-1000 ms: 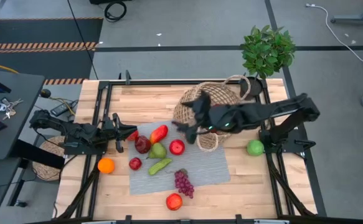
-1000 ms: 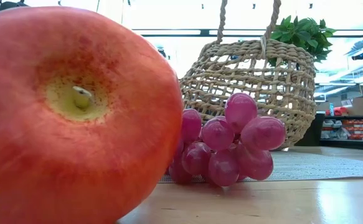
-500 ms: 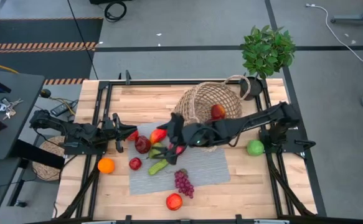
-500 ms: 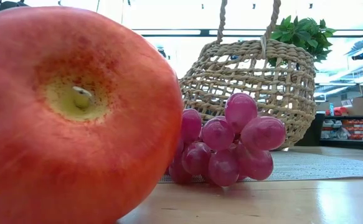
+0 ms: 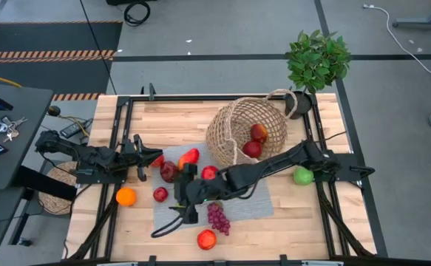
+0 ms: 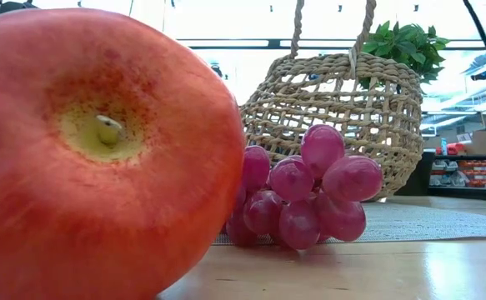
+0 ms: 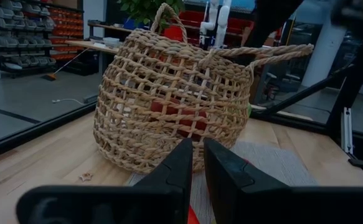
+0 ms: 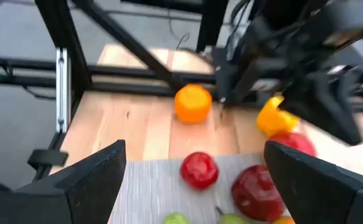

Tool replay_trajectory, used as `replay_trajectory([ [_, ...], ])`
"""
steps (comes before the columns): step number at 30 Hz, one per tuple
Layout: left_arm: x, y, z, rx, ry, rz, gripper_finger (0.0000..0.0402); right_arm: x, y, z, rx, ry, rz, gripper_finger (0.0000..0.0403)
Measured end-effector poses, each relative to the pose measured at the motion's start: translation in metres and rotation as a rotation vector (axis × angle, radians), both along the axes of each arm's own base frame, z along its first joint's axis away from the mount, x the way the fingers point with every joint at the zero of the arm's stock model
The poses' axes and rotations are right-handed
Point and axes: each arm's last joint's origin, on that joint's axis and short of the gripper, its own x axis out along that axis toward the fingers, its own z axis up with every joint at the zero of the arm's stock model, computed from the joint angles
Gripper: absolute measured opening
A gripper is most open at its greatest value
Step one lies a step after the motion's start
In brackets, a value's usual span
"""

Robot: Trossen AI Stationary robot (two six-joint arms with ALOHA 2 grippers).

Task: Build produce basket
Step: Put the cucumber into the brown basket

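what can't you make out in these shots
- Green produce under the right hand: high view, the arm covers it.
- How many pieces lie in the basket: high view shows two red ones; the wall hides the rest; left wrist view gives only red patches through the weave.
- Most of the table: low view, the big red apple and grapes block it.
- Yellow-orange piece: right wrist view, blurred and partly behind the left arm.

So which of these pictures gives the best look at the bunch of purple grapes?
The low view: the grapes sit close and sharp in front of the basket, each berry distinct. The high view shows them only as a small cluster on the grey mat. Neither wrist view shows them.
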Motion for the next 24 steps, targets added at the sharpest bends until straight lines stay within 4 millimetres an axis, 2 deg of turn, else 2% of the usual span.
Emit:
replay_trajectory([
  [8, 0.0, 0.0, 0.0, -0.001, -0.001, 0.0, 0.0048, 0.024, 0.014, -0.054, -0.061, 0.051, 0.129, 0.0384],
  [11, 0.0, 0.0, 0.0, -0.001, -0.001, 0.0, 0.0048, 0.027, 0.017, -0.067, -0.062, 0.068, 0.163, 0.0384],
  [16, 0.0, 0.0, 0.0, -0.001, -0.001, 0.0, 0.0048, 0.028, 0.012, -0.081, -0.111, 0.112, 0.182, 0.0384],
  [24, 0.0, 0.0, 0.0, -0.001, -0.001, 0.0, 0.0048, 0.029, 0.002, -0.09, -0.135, 0.143, 0.176, 0.038],
])
